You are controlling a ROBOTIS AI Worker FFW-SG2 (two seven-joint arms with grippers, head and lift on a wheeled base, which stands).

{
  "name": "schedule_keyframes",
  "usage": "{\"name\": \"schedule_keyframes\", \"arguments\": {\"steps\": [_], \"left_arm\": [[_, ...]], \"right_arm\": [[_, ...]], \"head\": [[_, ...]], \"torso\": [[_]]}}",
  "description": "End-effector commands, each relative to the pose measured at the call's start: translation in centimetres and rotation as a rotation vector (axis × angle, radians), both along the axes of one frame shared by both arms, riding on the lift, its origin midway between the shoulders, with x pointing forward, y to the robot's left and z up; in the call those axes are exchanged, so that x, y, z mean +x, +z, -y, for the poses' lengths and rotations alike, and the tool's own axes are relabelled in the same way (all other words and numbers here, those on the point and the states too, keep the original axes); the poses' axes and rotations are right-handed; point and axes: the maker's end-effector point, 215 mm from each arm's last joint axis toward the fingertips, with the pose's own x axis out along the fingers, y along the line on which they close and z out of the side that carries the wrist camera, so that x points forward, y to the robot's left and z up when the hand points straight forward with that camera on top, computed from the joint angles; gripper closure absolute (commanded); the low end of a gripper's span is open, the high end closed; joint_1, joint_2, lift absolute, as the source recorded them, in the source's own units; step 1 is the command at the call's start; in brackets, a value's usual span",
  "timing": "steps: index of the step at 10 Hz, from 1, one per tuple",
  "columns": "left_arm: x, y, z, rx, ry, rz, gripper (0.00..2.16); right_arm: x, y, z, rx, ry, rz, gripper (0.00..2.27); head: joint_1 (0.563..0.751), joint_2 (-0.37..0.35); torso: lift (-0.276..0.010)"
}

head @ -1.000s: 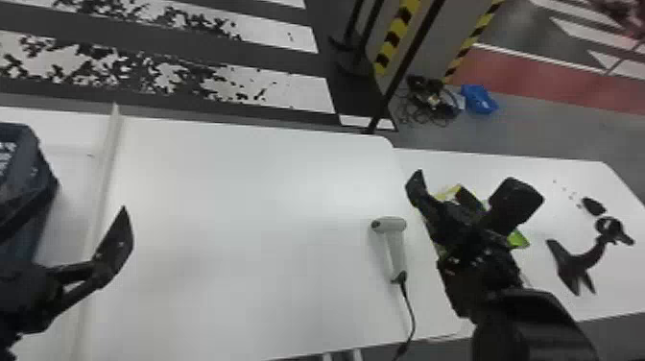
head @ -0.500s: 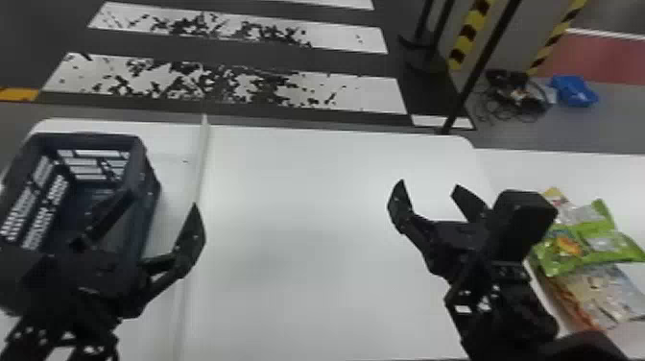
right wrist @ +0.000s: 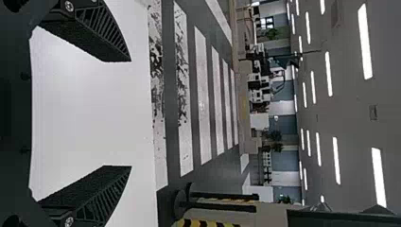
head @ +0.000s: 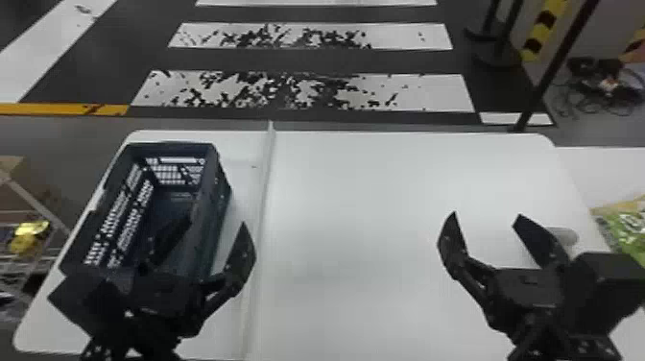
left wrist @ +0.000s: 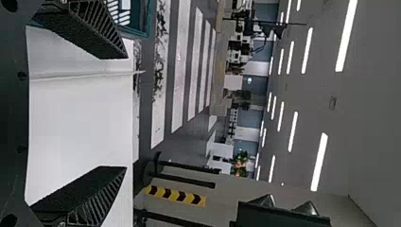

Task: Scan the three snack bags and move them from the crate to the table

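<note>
At the 9 o'clock side of the white bench (head: 364,297), a dark crate (head: 168,145); snack bags (head: 631,230) at 3 o'clock.
In the head view, the left gripper (head: 211,230) is at 8 o'clock and the right gripper (head: 486,225) at 4 o'clock, each with its 2 fingers wide apart. A pale scanner (head: 567,235) shows partly behind the right gripper; the edge cuts off the bags.
</note>
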Motion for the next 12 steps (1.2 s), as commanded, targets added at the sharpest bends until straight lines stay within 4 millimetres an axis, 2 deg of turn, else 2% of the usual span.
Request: {"name": "schedule_keyframes", "arguments": {"steps": [1, 3, 5, 7, 10, 12], "left_arm": [[-1.0, -0.6, 0.3, -0.007, -0.005, -0.022, 0.03], [-1.8, -0.4, 1.2, -0.009, -0.023, -0.022, 0.03], [-2.6, -1.2, 2.2, 0.008, -0.032, -0.04, 0.03], [-2.9, -1.6, 1.9, 0.012, -0.024, -0.053, 0.03], [-2.9, -1.1, 2.0, 0.007, -0.02, -0.047, 0.03], [-3.0, -1.0, 1.9, 0.01, -0.018, -0.047, 0.03]], "right_arm": [[-1.1, 0.3, 0.8, 0.006, -0.016, 0.019, 0.08], [-2.5, 0.1, 1.6, 0.006, -0.032, 0.014, 0.08], [-3.7, -1.6, 2.4, 0.0, -0.035, -0.03, 0.08], [-4.6, -2.3, 3.4, 0.003, -0.048, -0.053, 0.08], [-4.5, -1.9, 6.0, -0.007, -0.062, -0.047, 0.08], [-4.4, -1.5, 6.2, -0.002, -0.064, -0.039, 0.08]], "head": [[0.695, 0.042], [0.695, 0.025], [0.695, -0.006], [0.695, -0.031], [0.695, -0.072], [0.695, -0.094]], "torso": [[-0.062], [-0.062], [-0.062], [-0.062], [-0.062], [-0.062]]}}
